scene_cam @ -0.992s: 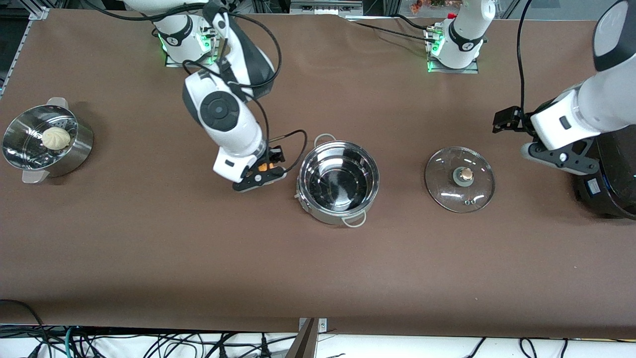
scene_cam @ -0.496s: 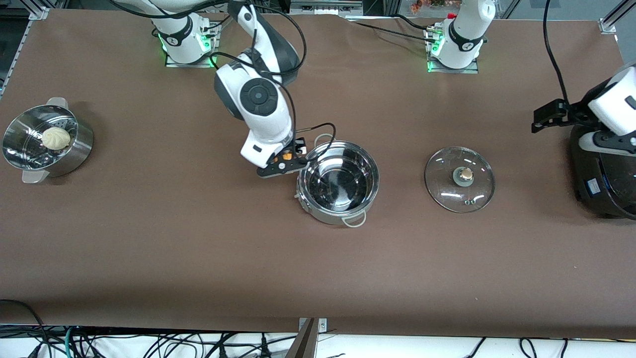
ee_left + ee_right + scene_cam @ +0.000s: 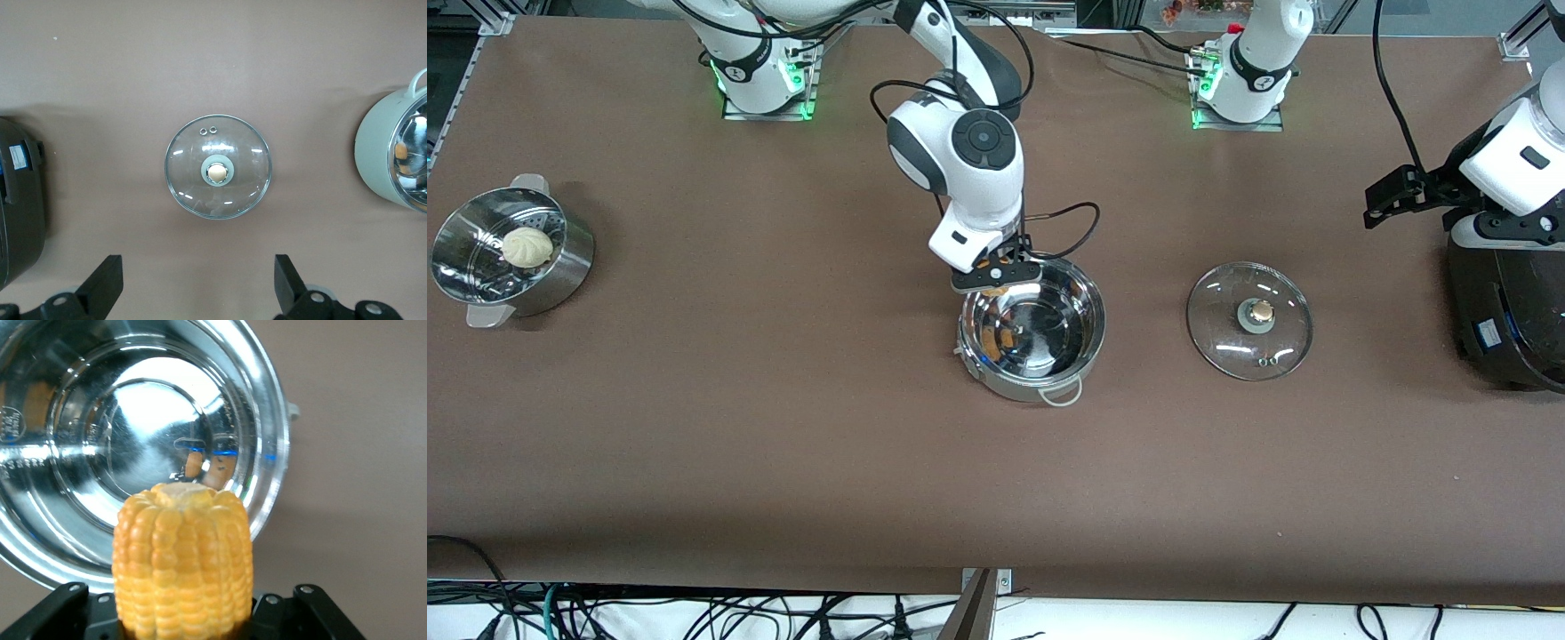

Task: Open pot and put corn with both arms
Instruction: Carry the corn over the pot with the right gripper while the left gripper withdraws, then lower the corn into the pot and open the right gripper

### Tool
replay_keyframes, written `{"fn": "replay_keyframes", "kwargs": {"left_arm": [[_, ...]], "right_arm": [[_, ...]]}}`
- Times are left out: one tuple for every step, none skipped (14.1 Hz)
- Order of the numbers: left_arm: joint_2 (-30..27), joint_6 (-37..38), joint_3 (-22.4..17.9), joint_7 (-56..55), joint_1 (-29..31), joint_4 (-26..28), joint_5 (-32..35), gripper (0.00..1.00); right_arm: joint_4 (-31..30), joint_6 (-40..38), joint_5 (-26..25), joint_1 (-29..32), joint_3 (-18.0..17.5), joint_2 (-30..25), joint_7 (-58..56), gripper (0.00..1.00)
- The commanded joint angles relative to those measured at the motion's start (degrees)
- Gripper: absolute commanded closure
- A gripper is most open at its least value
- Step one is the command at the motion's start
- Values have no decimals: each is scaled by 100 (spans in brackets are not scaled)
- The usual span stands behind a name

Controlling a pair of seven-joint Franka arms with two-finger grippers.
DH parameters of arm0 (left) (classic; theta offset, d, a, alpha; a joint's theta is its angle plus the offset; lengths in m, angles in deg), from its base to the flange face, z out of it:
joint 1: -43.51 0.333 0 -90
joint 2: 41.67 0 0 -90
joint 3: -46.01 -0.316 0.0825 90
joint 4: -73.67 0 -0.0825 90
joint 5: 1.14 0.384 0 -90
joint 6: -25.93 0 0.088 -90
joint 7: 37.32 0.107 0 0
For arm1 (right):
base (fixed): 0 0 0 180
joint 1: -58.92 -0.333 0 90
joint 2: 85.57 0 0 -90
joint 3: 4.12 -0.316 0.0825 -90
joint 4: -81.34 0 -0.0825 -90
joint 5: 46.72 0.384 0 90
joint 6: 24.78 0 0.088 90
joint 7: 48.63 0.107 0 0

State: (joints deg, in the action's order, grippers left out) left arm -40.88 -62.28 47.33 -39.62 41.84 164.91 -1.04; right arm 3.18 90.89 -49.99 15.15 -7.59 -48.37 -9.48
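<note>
Brown counter [image 3: 783, 444] with two arms, seen at one moment. The pot [image 3: 1033, 327] is shown uncovered at mid-counter, its bright interior empty but for reflections; its glass lid [image 3: 1249, 320] is laid flat on the counter beside it, toward the left arm's end, well apart from the pot, knob [image 3: 1260, 310] upward. The right gripper [image 3: 996, 271] is held over the pot's rim on the side toward the arm bases; its jaws are clamped on the corn [image 3: 183, 560], which is seen in the right wrist view standing between them with its cut end toward the pot's bowl. The left gripper [image 3: 193, 293] is raised at the left arm's end of the counter, over a bare stretch of it; its jaws are spread wide and nothing is held; the lid is seen beneath it in the left wrist view. A steel steamer bowl [image 3: 511, 258] with a white bun [image 3: 527, 246] in it is placed at the right arm's end, well apart from the pot.
</note>
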Motion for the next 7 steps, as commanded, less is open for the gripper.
{"fn": "replay_keyframes", "kwargs": {"left_arm": [[-10,48,-62,-94,-26,-53,-54,0],[17,49,-62,-121,-26,-63,-54,0],[17,49,-53,-138,-26,-63,-54,0],[17,58,-53,-147,-26,-63,-54,0],[17,58,-53,-147,-26,-63,-54,0],[8,76,-53,-147,-26,-54,-54,0],[8,76,-62,-147,-18,-54,-54,0]], "right_arm": [[791,-141,-104,-18,84,575,93,100],[1064,-149,-139,-26,84,786,93,100],[1249,-141,-235,-26,75,954,84,100],[1381,-114,-253,-35,75,1103,92,100],[1548,-114,-253,-70,75,1218,93,100],[1663,-132,-253,-79,75,1297,84,100],[1725,-123,-253,-97,75,1350,84,100]]}}
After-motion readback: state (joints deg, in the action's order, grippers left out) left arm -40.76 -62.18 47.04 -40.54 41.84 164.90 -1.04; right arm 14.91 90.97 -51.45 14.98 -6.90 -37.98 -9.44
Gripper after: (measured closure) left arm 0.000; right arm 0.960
